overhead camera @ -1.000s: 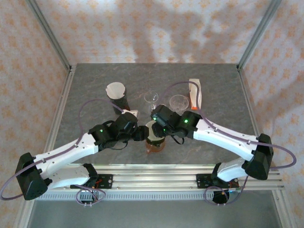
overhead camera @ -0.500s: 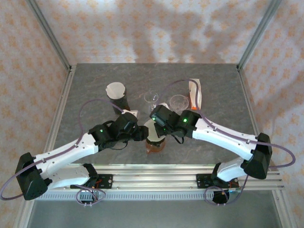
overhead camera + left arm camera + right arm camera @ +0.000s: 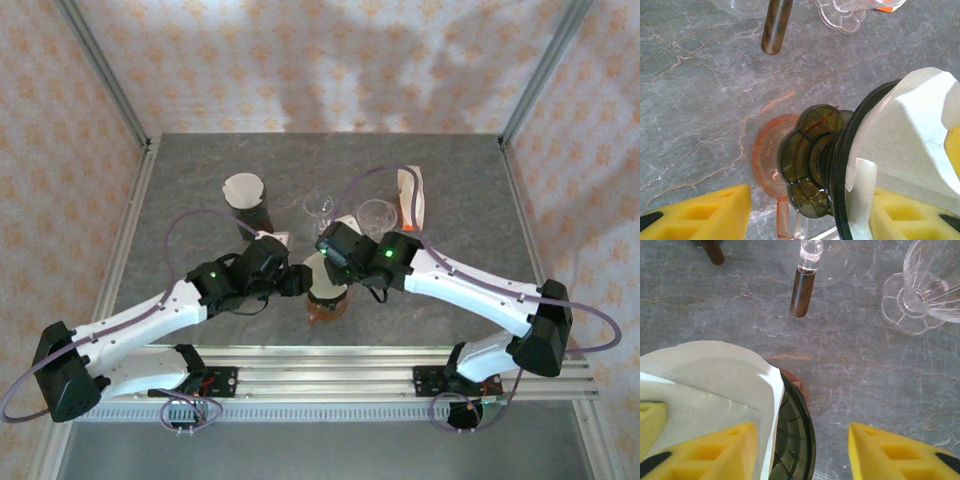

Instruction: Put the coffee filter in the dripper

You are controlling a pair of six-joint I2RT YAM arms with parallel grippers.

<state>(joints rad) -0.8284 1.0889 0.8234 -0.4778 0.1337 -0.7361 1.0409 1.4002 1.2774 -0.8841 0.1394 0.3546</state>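
Note:
A dark smoked dripper (image 3: 810, 165) with a scalloped base stands on an orange glass server (image 3: 767, 160) at the table's near middle. The white paper filter (image 3: 910, 135) lies inside the dripper (image 3: 326, 292), and its edge rises above the rim. My left gripper (image 3: 805, 220) is open and straddles the near rim, with one pad against the filter and the other clear of the dripper. My right gripper (image 3: 802, 452) is open too. One of its pads rests on the filter (image 3: 705, 375) and the other hangs outside the dripper (image 3: 792, 440). From above, both grippers (image 3: 298, 281) (image 3: 325, 262) meet at the dripper.
Behind the dripper stand a clear glass dripper (image 3: 920, 295), a glass vessel with a brown handle (image 3: 802, 290) and a dark stand topped with white paper (image 3: 243, 195). A white and orange packet (image 3: 411, 195) lies at the back right.
The right gripper has shifted slightly over the dripper and its jaws now stand apart. The left arm and the dripper have hardly moved.

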